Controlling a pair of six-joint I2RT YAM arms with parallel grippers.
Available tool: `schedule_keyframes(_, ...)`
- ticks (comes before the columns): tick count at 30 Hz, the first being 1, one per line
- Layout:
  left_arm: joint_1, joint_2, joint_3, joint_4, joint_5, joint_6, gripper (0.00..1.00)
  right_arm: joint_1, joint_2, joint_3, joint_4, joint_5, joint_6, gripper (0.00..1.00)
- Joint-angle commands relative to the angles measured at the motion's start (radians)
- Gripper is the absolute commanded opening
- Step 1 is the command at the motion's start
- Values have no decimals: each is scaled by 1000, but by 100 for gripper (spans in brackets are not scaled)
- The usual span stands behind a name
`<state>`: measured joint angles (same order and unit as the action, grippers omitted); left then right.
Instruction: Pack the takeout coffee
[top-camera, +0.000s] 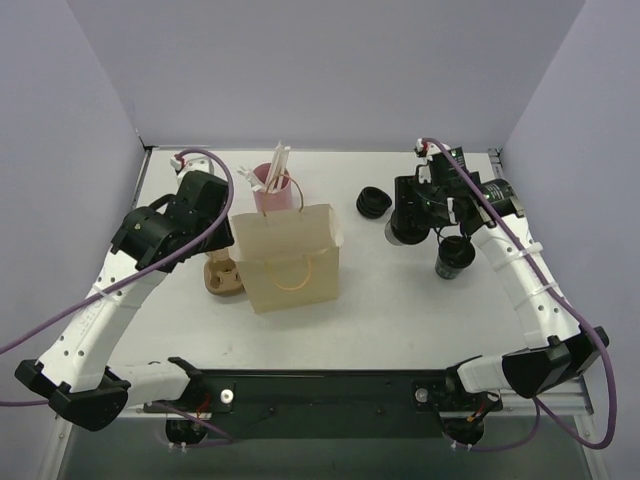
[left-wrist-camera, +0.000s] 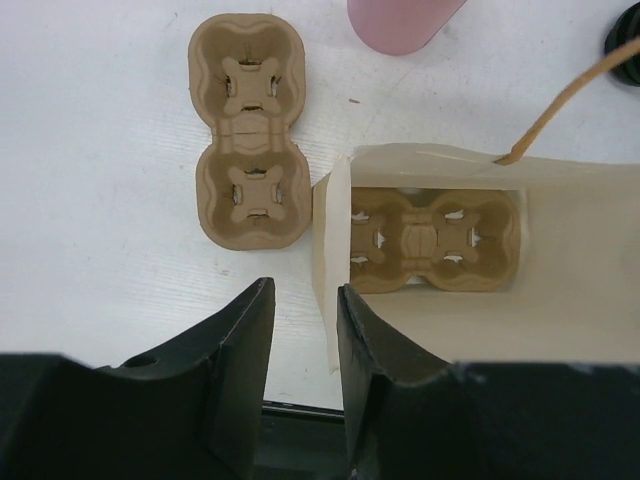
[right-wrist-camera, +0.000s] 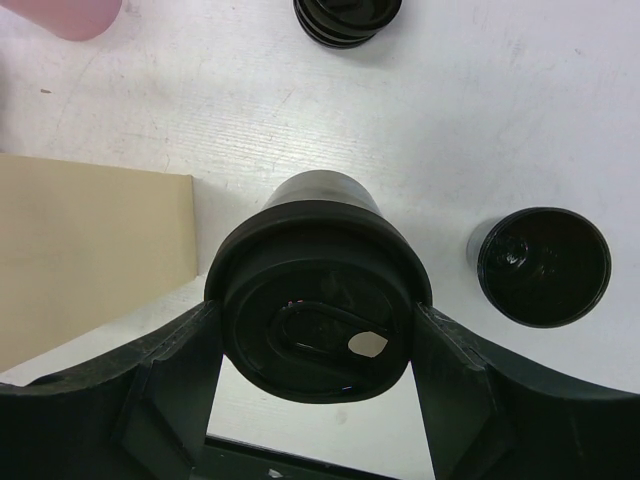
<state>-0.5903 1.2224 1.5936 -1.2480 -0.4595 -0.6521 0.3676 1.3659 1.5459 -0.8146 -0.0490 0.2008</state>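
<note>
My right gripper (right-wrist-camera: 318, 335) is clamped on the glossy black lidded coffee cup (right-wrist-camera: 320, 200), which sits right of centre in the top view, well apart from the cream paper bag (top-camera: 290, 262). The left gripper (left-wrist-camera: 305, 325) stands parted at the bag's left rim and grips nothing I can see (whether it touches the paper is unclear). The thin bag wall could fold inward and snag the cup. The cup could also miss a socket in the brown moulded-pulp carrier (left-wrist-camera: 432, 240) on the bag floor and tip.
</note>
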Motion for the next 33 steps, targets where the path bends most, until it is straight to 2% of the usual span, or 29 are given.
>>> schedule_keyframes(1,0,-31,-29,38,-24,19,42,7,-10,68,-32,12,-38,40)
schedule_keyframes(8,3,-27,-93,100,-8,25,41,30,-8,166,-32,-5,-60,39)
schedule_keyframes(13,6,-40,-135,225,28,62,38,128,-1,245,-31,15,-103,39)
schedule_keyframes(16,6,-38,-141,257,80,75,28,191,2,307,-28,18,-132,39)
schedule_keyframes(17,6,-37,-142,263,97,81,19,203,4,324,-28,17,-138,39)
schedule_keyframes(20,6,-58,-181,324,198,123,0,249,-2,358,2,-9,-178,39)
schedule_keyframes(27,1,-167,-316,499,312,160,0,378,-36,335,52,-242,-300,40)
schedule_keyframes(33,-3,-248,-400,617,348,212,0,488,-42,260,45,-215,-366,40)
